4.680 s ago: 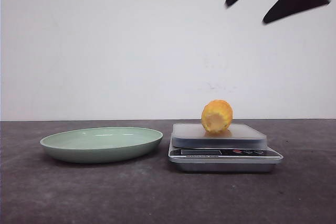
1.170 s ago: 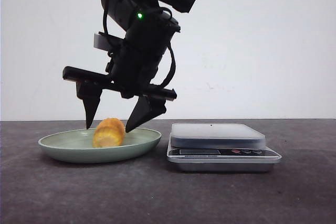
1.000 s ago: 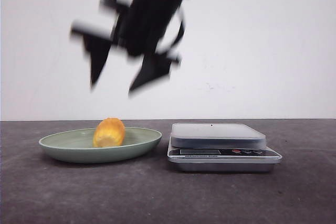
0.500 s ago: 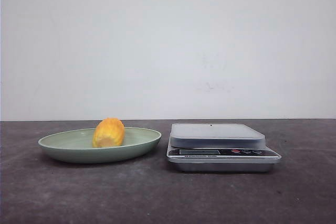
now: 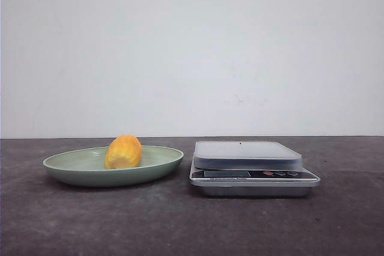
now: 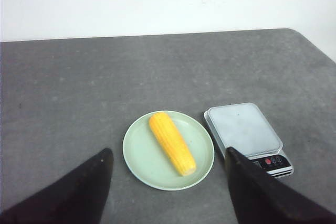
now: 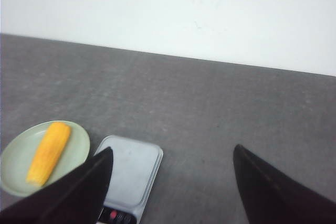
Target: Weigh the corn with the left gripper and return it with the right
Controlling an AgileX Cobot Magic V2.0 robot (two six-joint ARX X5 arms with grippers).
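The corn (image 5: 123,151) lies in the pale green plate (image 5: 72,172), left of the silver scale (image 5: 254,175). From the left wrist view the corn (image 6: 171,142) shows as a long yellow cob lying across the plate (image 6: 144,161), with the scale (image 6: 244,129) bare beside it. My left gripper (image 6: 168,198) is open, high above the table, with nothing between its fingers. My right gripper (image 7: 170,182) is also open and raised; below it are the scale (image 7: 131,169), the plate (image 7: 16,166) and the corn (image 7: 49,152). Neither gripper appears in the front view.
The dark grey table (image 5: 192,226) runs back to a white wall (image 5: 192,52). The table's right edge (image 6: 315,45) shows in the left wrist view. The scale's display and red button (image 5: 271,173) face the front.
The right gripper carried the corn from the scale to the plate, let it go, then rose up and to the right out of the front view. The corn now rests in the plate.
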